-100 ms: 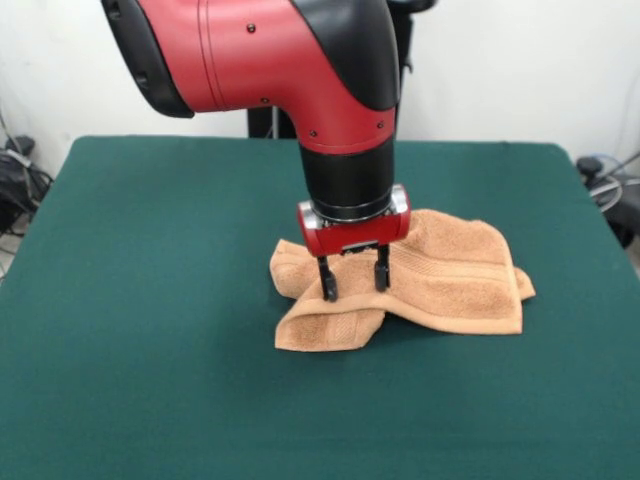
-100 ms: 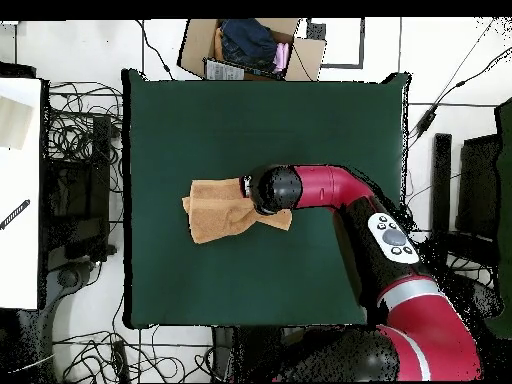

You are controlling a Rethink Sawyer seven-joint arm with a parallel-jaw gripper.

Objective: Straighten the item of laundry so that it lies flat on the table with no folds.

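End effector down on the folded towel

The end effector point(image 1: 354, 281) stands spread, tips at the towel point(image 1: 450, 275), which lies bunched and doubled over near the middle of the worktop point(image 1: 150, 300). Risk, as I judge it: closing here may pinch two layers together, so a pull would drag the fold along rather than open it.

An open cardboard box point(image 2: 252, 48) of clothes sits among floor cables point(image 2: 75, 130).
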